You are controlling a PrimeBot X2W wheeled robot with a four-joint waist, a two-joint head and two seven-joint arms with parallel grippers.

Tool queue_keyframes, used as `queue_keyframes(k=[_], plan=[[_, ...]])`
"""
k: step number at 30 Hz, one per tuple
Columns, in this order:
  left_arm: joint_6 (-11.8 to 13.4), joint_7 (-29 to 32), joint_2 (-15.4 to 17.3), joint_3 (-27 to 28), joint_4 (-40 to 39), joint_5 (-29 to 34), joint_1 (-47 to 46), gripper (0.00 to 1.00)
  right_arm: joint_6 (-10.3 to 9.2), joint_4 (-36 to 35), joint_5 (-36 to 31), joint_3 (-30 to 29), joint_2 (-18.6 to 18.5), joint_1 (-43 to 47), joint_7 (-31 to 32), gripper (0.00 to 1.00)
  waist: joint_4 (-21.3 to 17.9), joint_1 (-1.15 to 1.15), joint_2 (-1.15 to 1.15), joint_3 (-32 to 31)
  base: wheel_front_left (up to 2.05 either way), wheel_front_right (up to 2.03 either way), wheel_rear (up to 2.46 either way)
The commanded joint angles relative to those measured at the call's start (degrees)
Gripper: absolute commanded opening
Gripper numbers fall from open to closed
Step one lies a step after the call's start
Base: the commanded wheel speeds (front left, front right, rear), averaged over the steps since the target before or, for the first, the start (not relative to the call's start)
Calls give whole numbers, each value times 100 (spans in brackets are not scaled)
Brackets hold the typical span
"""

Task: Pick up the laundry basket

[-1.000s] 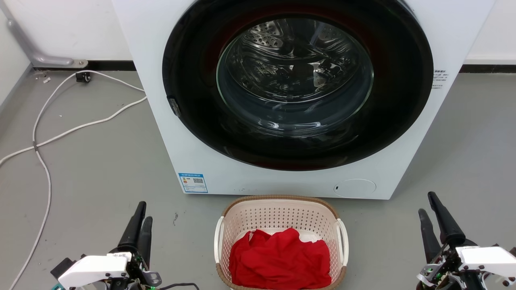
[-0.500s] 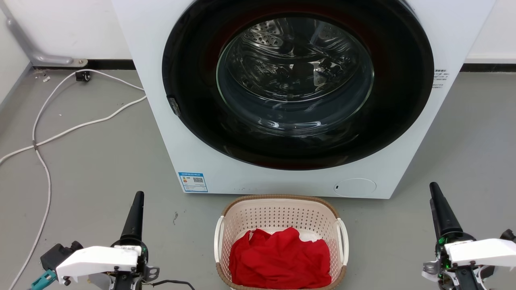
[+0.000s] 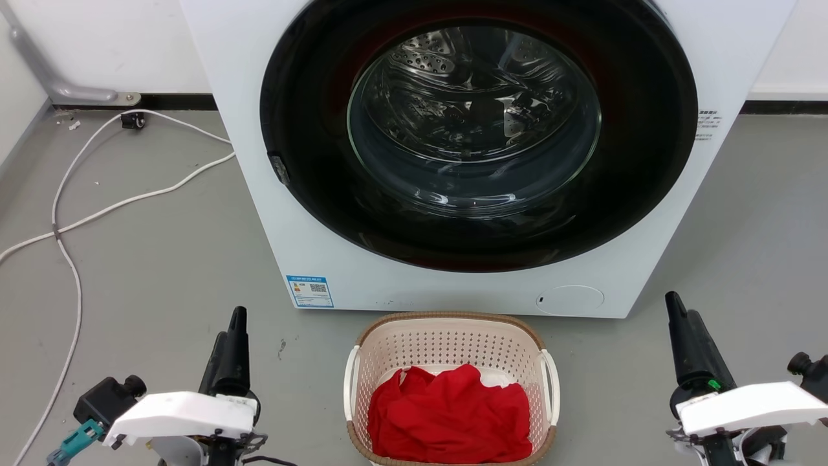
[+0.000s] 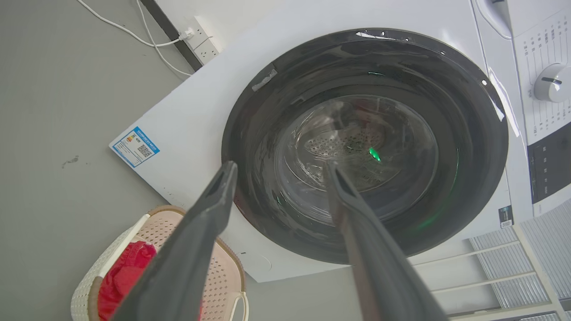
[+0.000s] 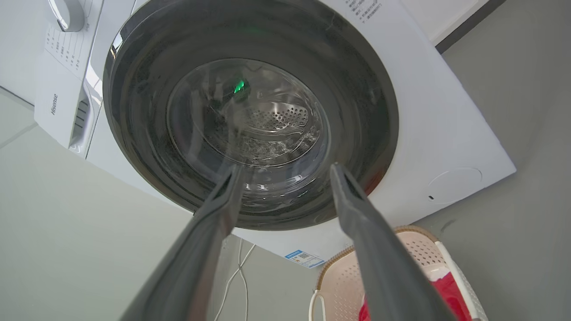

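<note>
While the laundry basket [image 3: 446, 346] is sitting before the washing machine [image 3: 259, 194], holding seemingly a red garment [image 3: 449, 414], the left gripper [image 3: 233, 323] and right gripper [image 3: 679, 309] are hovering either side, fingers spread, empty.

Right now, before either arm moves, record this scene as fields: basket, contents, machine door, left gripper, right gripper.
laundry basket: upright on the grey floor, just before the washing machine
contents: red cloth, heaped inside
machine door: shut
left gripper: jaws open, left of the basket, apart from it
right gripper: jaws open, right of the basket, apart from it
</note>
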Motion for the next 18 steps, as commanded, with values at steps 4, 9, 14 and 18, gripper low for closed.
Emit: queue_keyframes(k=[4, 9, 14, 18], plan=[[83, -131, 13, -81, -161, 537, 22, 100, 0, -189, -607, 62, -20, 26, -133, 100, -2, 0, 0, 2, 0, 0, 0], [119, -229, 14, -151, -222, 958, 63, 100, 0, -268, -1107, 106, -21, 68, -232, 100, 2, 0, 0, 10, 0, 0, 0], [148, -324, 15, -182, -279, 1334, 118, 100, 0, -325, -1577, 143, -23, 128, -327, 100, 4, 0, 0, 15, 0, 0, 0], [150, -430, 15, -228, -336, 1767, 164, 100, 0, -405, -2076, 178, -24, 182, -436, 100, 5, 0, 0, 19, 0, 0, 0]])
